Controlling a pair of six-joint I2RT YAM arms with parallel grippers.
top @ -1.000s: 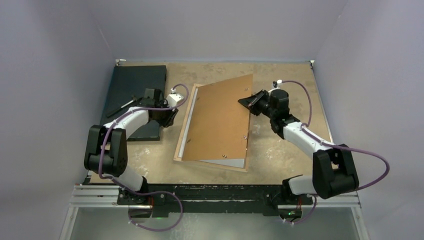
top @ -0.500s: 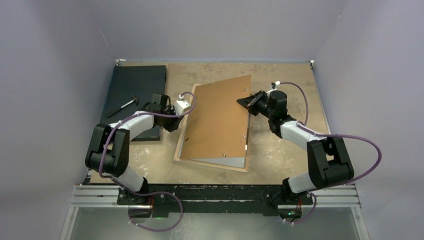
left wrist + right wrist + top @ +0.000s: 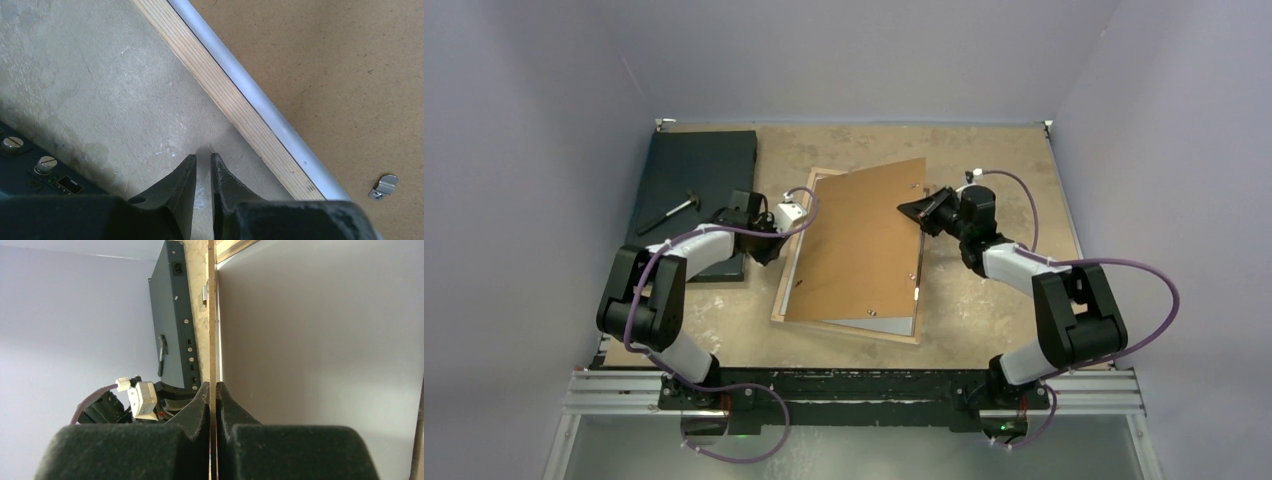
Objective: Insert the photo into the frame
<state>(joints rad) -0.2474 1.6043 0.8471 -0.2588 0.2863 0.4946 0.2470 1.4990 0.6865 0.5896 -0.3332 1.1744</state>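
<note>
two arms: bases at the bottom edge of the top view, both reaching up the picture over the tan table (image 3: 984, 150).
frame (image 3: 844, 330): lies flat at the centre of the table, wooden back edges up, a little skewed, its lower rail nearest the bases.
photo (image 3: 879, 322): inside the frame's rails, plain white back up. it shows as a pale strip along the lower and left rails, and in the right wrist view as a wide pale sheet under the lifted panel.
left gripper (image 3: 767, 250): left of centre, over bare table just beside the frame's left rail. its jaws are almost together with a thin slit between them, and nothing is in it.
backing panel (image 3: 864, 240): brown fibreboard over the frame, tilted, its right edge raised, its left edge low along the left rail. a small metal clip (image 3: 385, 186) sits on it.
right gripper (image 3: 914, 210): right of centre, jaws clamped on the panel's raised right edge; the thin board runs straight up between the fingers in the right wrist view.
black electronics box: upper left, flat on the table, well apart from the frame.
tool (image 3: 674, 210): small, dark, lying on the box's lower part; it is a hammer.
</note>
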